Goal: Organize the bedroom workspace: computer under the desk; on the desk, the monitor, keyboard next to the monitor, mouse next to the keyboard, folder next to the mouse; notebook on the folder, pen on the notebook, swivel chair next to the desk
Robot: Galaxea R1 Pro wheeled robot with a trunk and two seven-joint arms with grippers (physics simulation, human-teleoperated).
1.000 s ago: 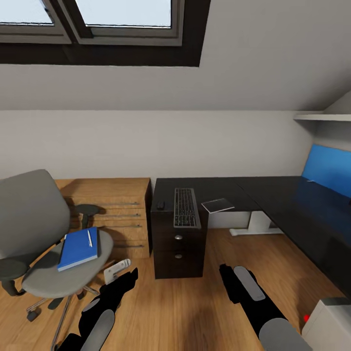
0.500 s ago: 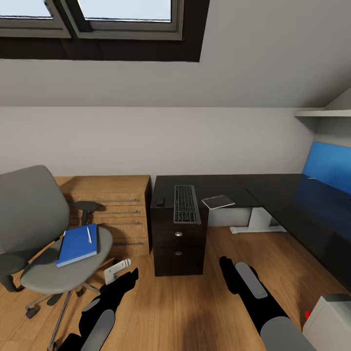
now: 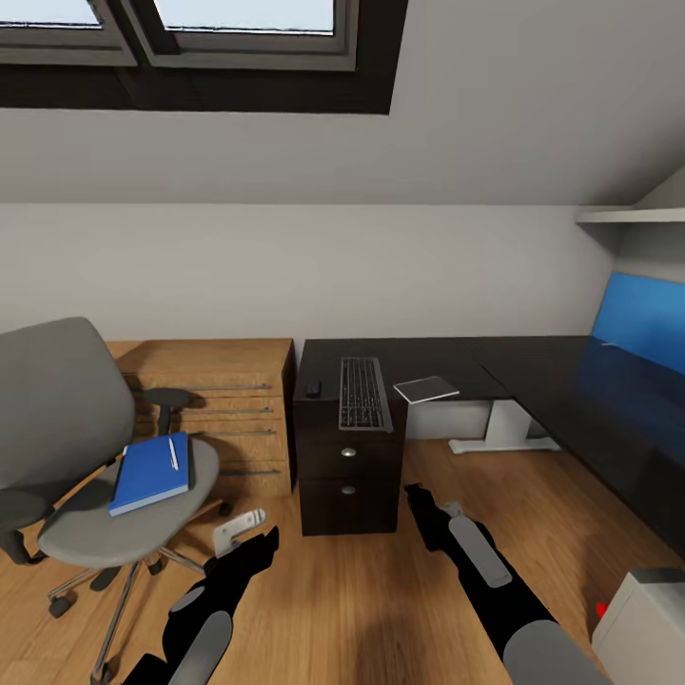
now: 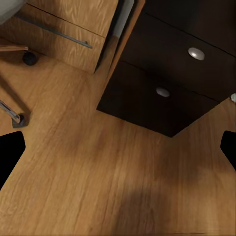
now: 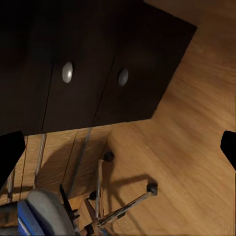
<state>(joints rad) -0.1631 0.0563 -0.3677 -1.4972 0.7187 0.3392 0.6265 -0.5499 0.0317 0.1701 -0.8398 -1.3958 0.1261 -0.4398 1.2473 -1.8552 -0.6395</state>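
Ahead of both grippers stands the desk (image 3: 447, 362), its drawer unit just beyond the right gripper (image 3: 415, 497). Keyboard (image 3: 364, 393) and mouse (image 3: 313, 388) lie on top. Beyond and outward of the left gripper (image 3: 266, 544), the folder (image 3: 150, 472) with the pen (image 3: 173, 453) rests on the swivel chair (image 3: 76, 457). Both grippers are spread wide, holding nothing.

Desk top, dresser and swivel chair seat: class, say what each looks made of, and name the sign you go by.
Desk: the top looks like glossy black laminate or lacquer, since it mirrors the blue screen. Dresser: light wood or wood veneer, with visible grain and thin metal bar handles. Swivel chair: the seat and back look like matte grey fabric, though no weave is visible; the base legs look like chrome.
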